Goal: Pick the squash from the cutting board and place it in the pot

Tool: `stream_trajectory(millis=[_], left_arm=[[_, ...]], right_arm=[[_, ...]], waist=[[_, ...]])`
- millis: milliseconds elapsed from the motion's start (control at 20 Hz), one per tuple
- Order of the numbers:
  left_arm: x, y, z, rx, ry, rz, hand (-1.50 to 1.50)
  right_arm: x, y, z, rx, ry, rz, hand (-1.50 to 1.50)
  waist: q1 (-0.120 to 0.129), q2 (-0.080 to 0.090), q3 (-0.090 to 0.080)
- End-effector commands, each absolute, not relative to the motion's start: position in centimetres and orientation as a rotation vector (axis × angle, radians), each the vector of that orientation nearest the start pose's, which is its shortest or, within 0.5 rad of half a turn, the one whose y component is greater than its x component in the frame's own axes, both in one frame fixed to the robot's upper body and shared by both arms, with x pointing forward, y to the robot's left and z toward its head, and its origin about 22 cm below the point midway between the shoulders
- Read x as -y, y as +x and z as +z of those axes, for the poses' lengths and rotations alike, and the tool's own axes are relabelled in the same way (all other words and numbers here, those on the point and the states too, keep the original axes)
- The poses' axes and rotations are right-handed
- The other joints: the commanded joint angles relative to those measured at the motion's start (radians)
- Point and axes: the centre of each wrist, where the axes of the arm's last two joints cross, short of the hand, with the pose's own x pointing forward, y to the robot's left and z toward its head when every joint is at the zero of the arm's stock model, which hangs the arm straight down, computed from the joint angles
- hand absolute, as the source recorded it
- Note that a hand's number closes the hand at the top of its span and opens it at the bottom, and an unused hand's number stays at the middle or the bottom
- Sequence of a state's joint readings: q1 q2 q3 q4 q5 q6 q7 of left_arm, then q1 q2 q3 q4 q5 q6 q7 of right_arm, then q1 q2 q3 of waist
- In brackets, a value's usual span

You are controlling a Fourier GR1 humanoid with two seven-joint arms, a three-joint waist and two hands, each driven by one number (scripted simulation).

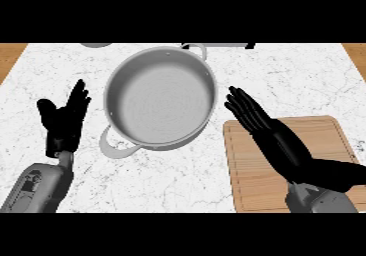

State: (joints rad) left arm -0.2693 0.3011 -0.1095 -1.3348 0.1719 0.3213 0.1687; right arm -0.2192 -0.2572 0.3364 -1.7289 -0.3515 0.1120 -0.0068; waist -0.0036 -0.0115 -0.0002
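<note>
The fingers (241,106) of the right hand (278,137) lie straight and close together, holding nothing, their tips pointing up and to the left toward the pot; the fingers (77,97) of the left hand (62,120) are just as straight, a little spread, thumb standing off to the left, and they too have hold of nothing. Beneath it all runs the white marbled bench (304,80), with a strip of brown wood showing past it at either upper corner. On it, left of centre, sits the big steel pot (160,97), its round mouth open upward with only bare metal showing inside, one loop handle at its lower left and the other at its upper right, so its handle line runs on a slant. To the right of the pot lies the wooden cutting board (249,175), upright in the view, its long sides running away from the robot. The right forearm (319,197) comes in from the lower right and stretches diagonally across the board, the black hand over the board's upper left corner with its fingertips just reaching past the edge, close beside the pot's rim but not touching it as far as I can see. The left forearm (38,187) rises from the lower left corner, its hand held up with the palm open beside the pot's left wall, a little apart from it. As for the squash, I can't find it anywhere; whether the right hand and arm are covering it on the board, I cannot tell.
</note>
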Motion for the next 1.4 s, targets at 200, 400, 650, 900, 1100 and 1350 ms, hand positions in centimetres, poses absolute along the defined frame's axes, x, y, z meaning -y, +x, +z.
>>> stream_trajectory(millis=[200, 400, 650, 900, 1100, 1350], left_arm=[[-23.1, 28.3, 1.6, 1.391, -0.038, -0.055, 0.00], [-22.0, 27.7, 1.2, 1.365, -0.129, -0.073, 0.00], [-21.6, 26.1, 1.9, 1.331, -0.268, -0.142, 0.00], [-22.2, 24.1, 1.5, 1.322, -0.259, -0.138, 0.00], [-22.5, 23.8, 2.3, 1.325, -0.259, -0.138, 0.00], [-21.9, 23.7, 1.6, 1.313, -0.259, -0.118, 0.00]], right_arm=[[32.5, 27.0, 8.6, 1.789, -0.268, 0.258, -1.50], [39.9, 23.3, 3.6, 1.258, -0.781, 0.299, -1.50], [38.0, 22.3, 1.2, 1.181, -0.974, 0.423, -1.50], [35.6, 21.3, 7.4, 1.076, -1.014, 0.563, -1.50], [33.5, 20.1, 14.0, 1.046, -0.980, 0.593, -1.50], [29.6, 18.0, 17.6, 0.917, -0.858, 0.583, -1.50]], waist=[[-0.044, 0.006, -0.001], [-0.072, 0.033, -0.011], [0.009, 0.010, -0.001], [-0.006, 0.005, -0.004], [-0.014, 0.003, -0.003], [-0.013, 0.004, -0.003]])
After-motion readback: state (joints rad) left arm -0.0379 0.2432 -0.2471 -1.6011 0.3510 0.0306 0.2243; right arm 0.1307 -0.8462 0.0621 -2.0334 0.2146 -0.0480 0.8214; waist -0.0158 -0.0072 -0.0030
